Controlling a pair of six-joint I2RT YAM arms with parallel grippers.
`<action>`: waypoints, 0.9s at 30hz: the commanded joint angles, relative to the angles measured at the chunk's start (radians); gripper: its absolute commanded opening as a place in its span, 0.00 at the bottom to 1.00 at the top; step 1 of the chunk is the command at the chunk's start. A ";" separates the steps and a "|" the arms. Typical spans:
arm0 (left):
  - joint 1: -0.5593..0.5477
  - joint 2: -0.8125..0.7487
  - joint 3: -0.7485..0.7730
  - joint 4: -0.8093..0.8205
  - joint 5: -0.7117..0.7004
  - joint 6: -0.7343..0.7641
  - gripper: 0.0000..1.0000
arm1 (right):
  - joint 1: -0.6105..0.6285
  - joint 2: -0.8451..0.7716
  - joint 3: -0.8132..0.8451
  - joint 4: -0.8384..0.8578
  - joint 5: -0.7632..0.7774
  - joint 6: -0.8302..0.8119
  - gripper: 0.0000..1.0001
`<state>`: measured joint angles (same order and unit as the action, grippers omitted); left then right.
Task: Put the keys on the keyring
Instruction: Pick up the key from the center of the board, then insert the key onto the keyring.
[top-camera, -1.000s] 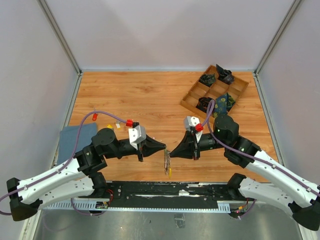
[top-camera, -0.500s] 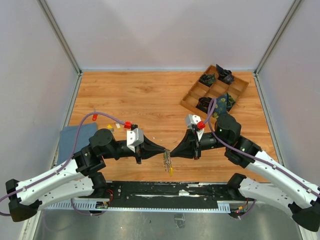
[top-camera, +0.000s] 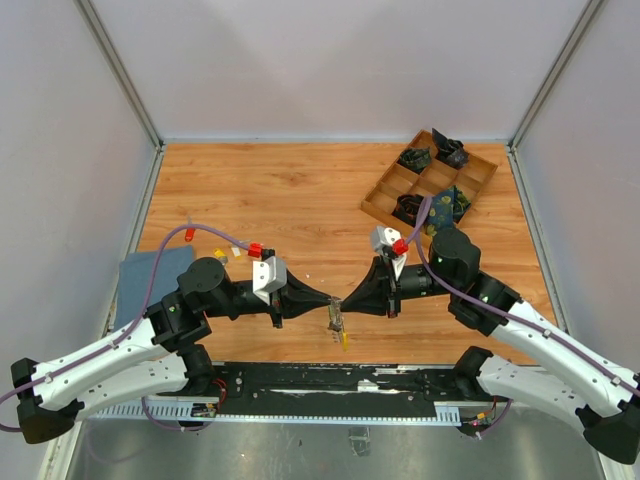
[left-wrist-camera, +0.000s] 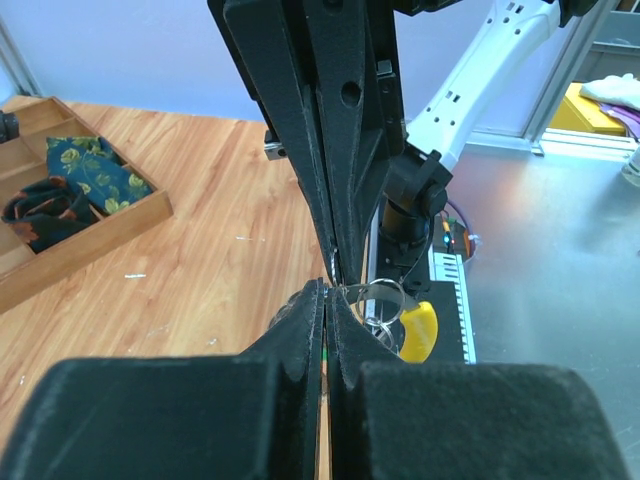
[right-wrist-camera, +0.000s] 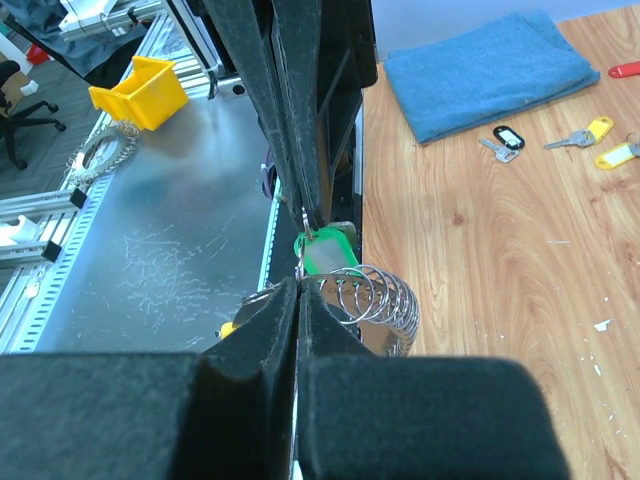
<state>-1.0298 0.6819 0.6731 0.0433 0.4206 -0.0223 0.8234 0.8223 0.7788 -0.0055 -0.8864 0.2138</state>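
Black left tool (top-camera: 327, 297) shut; right tool (top-camera: 347, 298) pinching keyring (top-camera: 336, 322).

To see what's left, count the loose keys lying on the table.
4 keys, all by the cloth: black key, yellow key, second yellow key, and red key at the picture's edge. The arms may hide more.

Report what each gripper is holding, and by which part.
Right gripper pinches the keyring by the edge of its wire loop. Left gripper seems shut on the keyring too, gripped at a wire loop.
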 joint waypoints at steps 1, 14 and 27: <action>0.002 -0.013 0.034 0.032 0.004 0.006 0.01 | -0.015 -0.002 -0.007 0.019 0.010 0.018 0.00; 0.002 -0.007 0.027 0.041 0.011 0.003 0.01 | -0.018 0.003 -0.017 0.048 0.047 0.052 0.01; 0.003 -0.010 0.019 0.035 0.003 0.004 0.00 | -0.055 -0.022 -0.056 0.143 0.073 0.153 0.01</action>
<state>-1.0298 0.6815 0.6731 0.0475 0.4126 -0.0223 0.8001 0.8242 0.7395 0.0532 -0.8429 0.3115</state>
